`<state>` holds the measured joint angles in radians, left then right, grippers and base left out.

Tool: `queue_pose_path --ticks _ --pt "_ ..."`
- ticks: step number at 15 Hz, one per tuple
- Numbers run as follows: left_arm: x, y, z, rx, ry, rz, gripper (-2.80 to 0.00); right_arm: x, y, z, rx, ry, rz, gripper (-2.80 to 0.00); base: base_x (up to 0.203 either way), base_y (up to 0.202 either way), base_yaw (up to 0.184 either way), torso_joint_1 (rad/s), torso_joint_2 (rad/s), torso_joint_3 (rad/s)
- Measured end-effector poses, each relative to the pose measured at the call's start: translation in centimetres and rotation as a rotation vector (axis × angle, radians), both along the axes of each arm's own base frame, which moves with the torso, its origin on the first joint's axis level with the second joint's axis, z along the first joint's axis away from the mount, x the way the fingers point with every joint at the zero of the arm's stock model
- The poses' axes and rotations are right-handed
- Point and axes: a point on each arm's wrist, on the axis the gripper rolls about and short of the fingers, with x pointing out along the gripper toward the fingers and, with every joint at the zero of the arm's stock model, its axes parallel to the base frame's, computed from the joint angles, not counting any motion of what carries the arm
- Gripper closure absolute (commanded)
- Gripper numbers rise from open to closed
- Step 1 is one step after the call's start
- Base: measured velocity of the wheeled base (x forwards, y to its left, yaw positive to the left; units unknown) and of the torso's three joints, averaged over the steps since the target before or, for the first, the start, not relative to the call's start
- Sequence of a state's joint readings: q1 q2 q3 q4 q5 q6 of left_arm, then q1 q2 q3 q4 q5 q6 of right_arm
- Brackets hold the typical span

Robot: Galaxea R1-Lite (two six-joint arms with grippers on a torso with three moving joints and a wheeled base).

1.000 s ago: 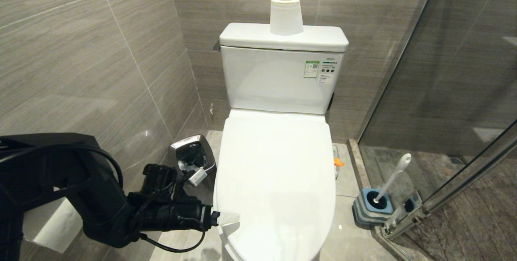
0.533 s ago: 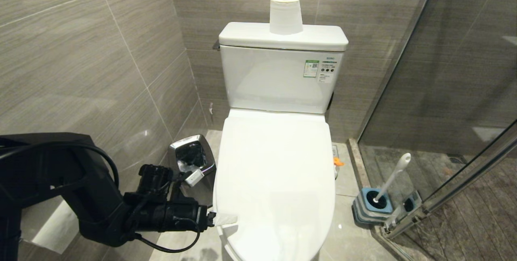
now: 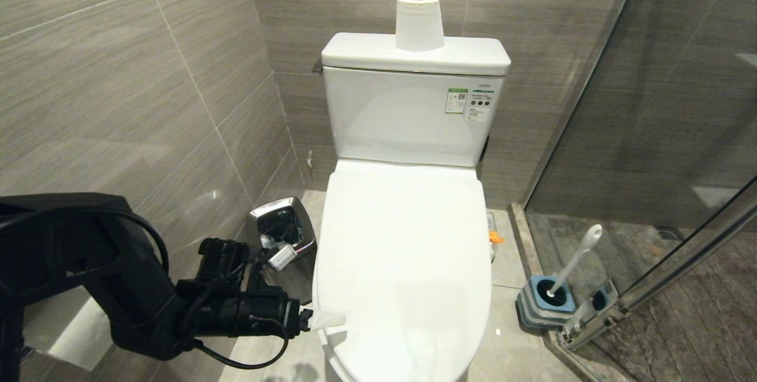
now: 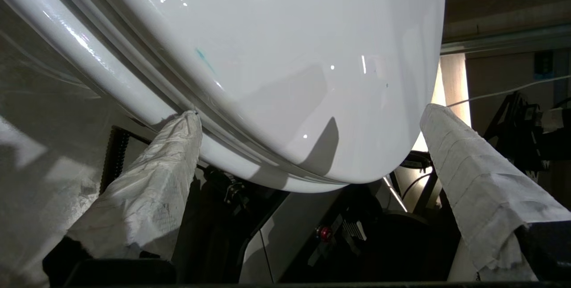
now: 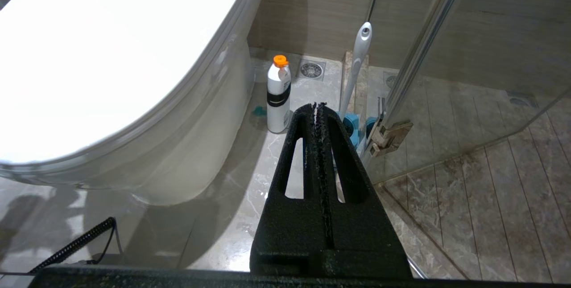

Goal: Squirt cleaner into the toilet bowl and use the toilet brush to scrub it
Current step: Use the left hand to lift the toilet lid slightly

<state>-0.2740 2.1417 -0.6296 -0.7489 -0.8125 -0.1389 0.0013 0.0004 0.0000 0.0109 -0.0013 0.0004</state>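
The large glossy white ceramic toilet bowl (image 3: 331,349) stands against the grey tiled back wall with its white plastic lid (image 3: 405,252) down flat, so the basin itself is hidden. A small teal smear of cleaner (image 4: 203,56) shows on the lid's surface in the left wrist view.

The left gripper (image 3: 322,318) reaches in slanting downward from the robot's left at the front left edge of the lid, its jaws spread wide. Both fingers are wrapped in white paper; one paper-wrapped finger (image 4: 174,145) touches the seam under the lid's edge, while the other (image 4: 464,154) stands clear past the lid's front curve. Nothing is held between them.

The toilet brush, with its long slim white plastic handle (image 3: 578,256), leans in a squat blue-and-grey square holder (image 3: 541,302) on the floor to the right of the toilet, beside the glass shower door; its black bristle head sits down in the holder. Between holder and toilet stands a white bottle with an orange cap (image 5: 279,94).

The right gripper (image 5: 317,109) hangs off to that side, jaws pressed together and empty.

Left of the toilet, a small square steel bin (image 3: 284,225) holds a dark liner. A roll of white toilet paper (image 3: 419,22) stands upright on the white cistern (image 3: 408,116).
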Motion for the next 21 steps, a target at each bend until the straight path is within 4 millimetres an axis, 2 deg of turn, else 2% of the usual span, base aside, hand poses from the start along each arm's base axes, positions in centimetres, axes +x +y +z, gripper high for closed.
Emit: queue_pose_path --ticks 3,9,21 --pt "0.2 0.3 -0.3 0.055 -0.038 0.041 -2.80 0.0 0.0 0.0 0.000 -0.001 -0.001 0.00 0.000 0.000 0.000 0.000 0.00 0.000" --pt "-0.4 0.4 -1.0 0.094 -0.058 0.011 -2.80 0.0 0.0 0.0 0.000 0.000 0.000 0.00 0.000 0.000 0.000 0.000 0.00 0.000" --pt "-1.8 -1.5 -1.0 0.066 -0.113 -0.097 -2.80 0.0 0.0 0.0 0.000 0.000 0.000 0.00 0.000 0.000 0.000 0.000 0.00 0.000"
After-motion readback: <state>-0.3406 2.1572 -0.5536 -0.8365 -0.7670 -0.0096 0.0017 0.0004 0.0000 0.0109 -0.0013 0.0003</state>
